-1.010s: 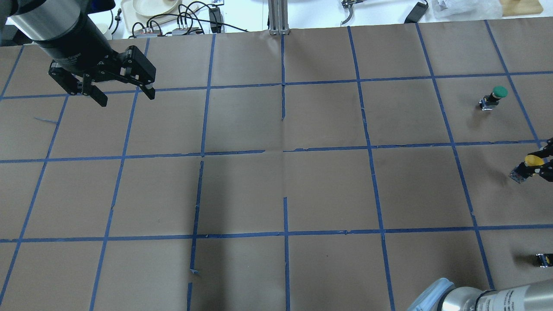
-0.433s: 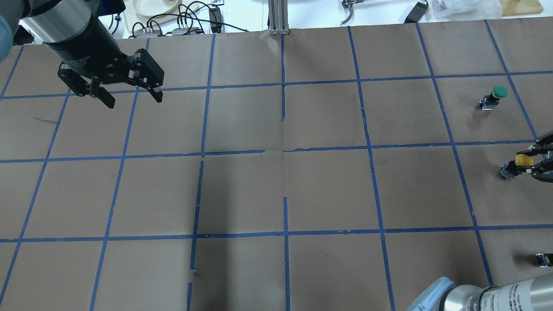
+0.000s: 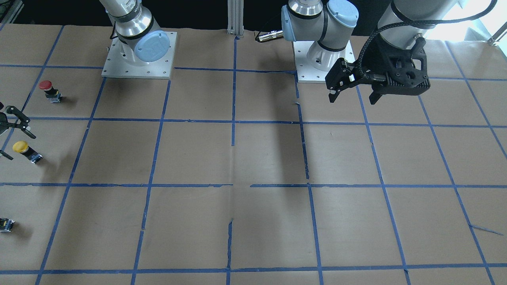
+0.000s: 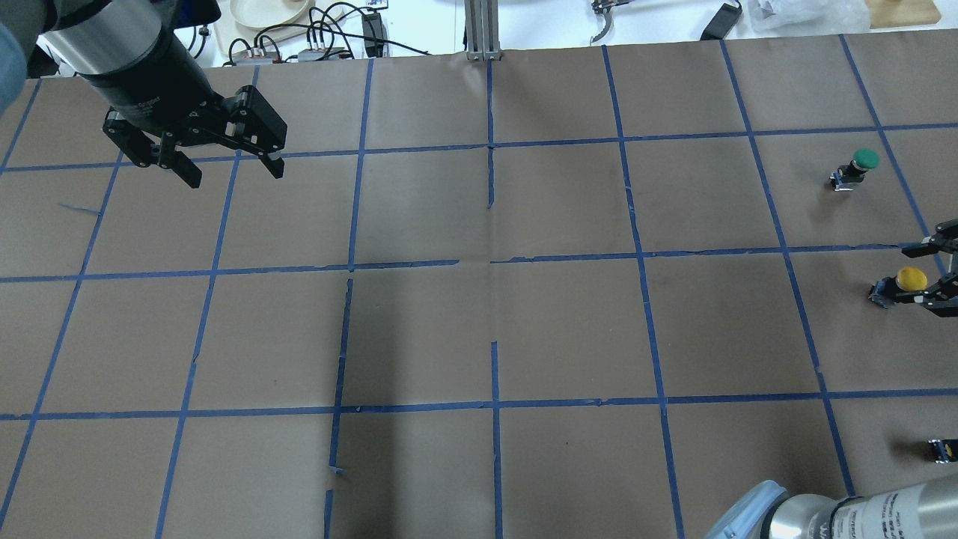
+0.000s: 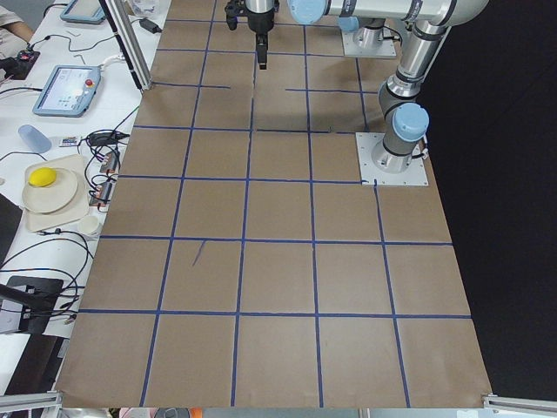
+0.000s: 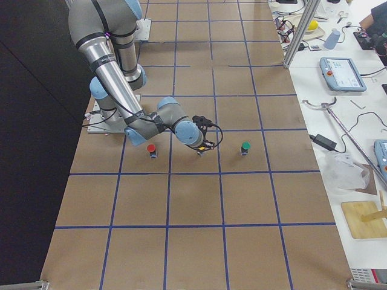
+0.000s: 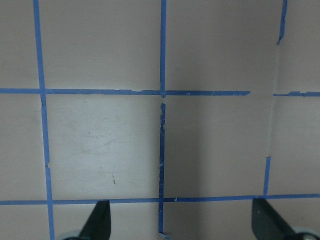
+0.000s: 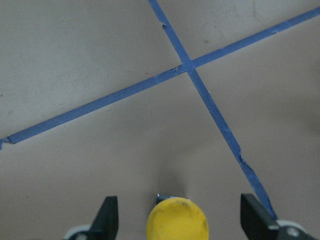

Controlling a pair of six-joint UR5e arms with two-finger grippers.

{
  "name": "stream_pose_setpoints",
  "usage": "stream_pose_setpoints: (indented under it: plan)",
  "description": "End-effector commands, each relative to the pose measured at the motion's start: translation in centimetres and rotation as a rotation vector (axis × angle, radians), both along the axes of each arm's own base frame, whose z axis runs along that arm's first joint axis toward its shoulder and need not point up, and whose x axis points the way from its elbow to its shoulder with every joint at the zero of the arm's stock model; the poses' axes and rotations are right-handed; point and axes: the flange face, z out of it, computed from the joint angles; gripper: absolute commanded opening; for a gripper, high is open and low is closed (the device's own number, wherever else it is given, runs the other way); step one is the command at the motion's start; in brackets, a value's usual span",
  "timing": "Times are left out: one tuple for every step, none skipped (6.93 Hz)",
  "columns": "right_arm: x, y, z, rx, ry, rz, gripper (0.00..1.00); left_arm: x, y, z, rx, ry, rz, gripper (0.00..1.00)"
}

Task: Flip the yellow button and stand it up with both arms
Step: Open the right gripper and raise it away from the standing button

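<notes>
The yellow button (image 4: pixel 911 280) stands on the brown paper at the table's right edge, yellow cap up, grey-black body under it. It also shows in the front view (image 3: pixel 21 147) and, cap only, in the right wrist view (image 8: pixel 177 221). My right gripper (image 4: pixel 922 268) is open. Its fingers (image 8: pixel 107 216) stand wide apart on either side of the cap and do not touch it. My left gripper (image 4: pixel 232 174) is open and empty. It hangs above the left part of the table (image 3: pixel 352 99), over bare paper and blue tape lines (image 7: pixel 161 150).
A green-capped button (image 4: pixel 861 165) stands beyond the yellow one. A red-capped button (image 3: pixel 48 89) stands on its robot side. Both arm bases (image 3: pixel 138 55) sit on the robot's side. Cables and a plate (image 4: pixel 262 11) lie past the far edge.
My right gripper, which held the button tilted, has shifted it slightly left, set it down upright and opened its fingers around it. My left gripper has moved a little to the right.
</notes>
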Motion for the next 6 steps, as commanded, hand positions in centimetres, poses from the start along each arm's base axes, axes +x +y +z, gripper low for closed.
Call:
stream_pose_setpoints:
  plan:
    - [1.3,0.5,6.0,0.05,0.054,-0.221,1.0,0.0,0.0,-0.1,0.003,0.0,-0.001,1.0]
    - [3.6,0.8,9.9,0.066,0.081,-0.349,1.0,0.0,0.0,-0.1,0.002,0.0,-0.001,0.99]
    - [7.0,0.9,13.0,0.105,0.12,-0.457,1.0,0.0,0.0,0.1,-0.003,0.0,-0.001,1.0]
    - [12.0,0.7,15.4,0.181,0.086,-0.605,1.0,0.0,0.1,0.1,-0.003,0.0,-0.001,1.0]
    - [16.1,0.2,18.3,0.241,0.063,-0.757,1.0,0.0,0.1,0.0,-0.002,0.003,0.0,1.0]
    - [19.7,-0.4,20.1,0.346,0.035,-0.894,1.0,0.1,-0.3,0.0,-0.012,-0.001,-0.001,1.0]
